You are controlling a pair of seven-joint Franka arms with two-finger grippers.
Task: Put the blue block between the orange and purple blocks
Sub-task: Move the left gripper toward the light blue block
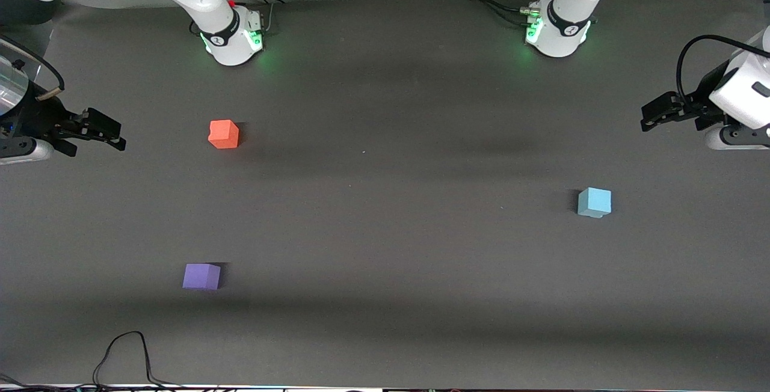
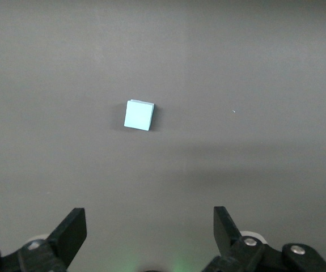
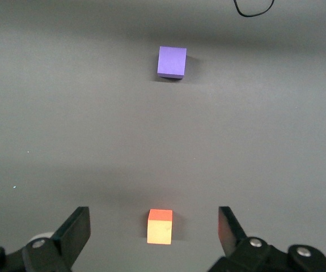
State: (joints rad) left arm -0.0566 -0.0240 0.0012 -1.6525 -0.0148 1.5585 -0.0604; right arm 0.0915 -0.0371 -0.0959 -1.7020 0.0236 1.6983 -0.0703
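The light blue block (image 1: 594, 202) sits on the dark table toward the left arm's end; it also shows in the left wrist view (image 2: 138, 115). The orange block (image 1: 224, 134) and the purple block (image 1: 201, 276) sit toward the right arm's end, the purple one nearer the front camera. Both show in the right wrist view, orange (image 3: 160, 226) and purple (image 3: 172, 62). My left gripper (image 1: 652, 115) hangs open and empty at the table's edge, up in the air. My right gripper (image 1: 105, 133) hangs open and empty at the right arm's end.
A black cable (image 1: 123, 356) loops on the table near the front edge, close to the purple block. The two arm bases (image 1: 231, 37) (image 1: 556, 31) stand along the table's back edge. A dark mat (image 1: 385, 229) covers the table.
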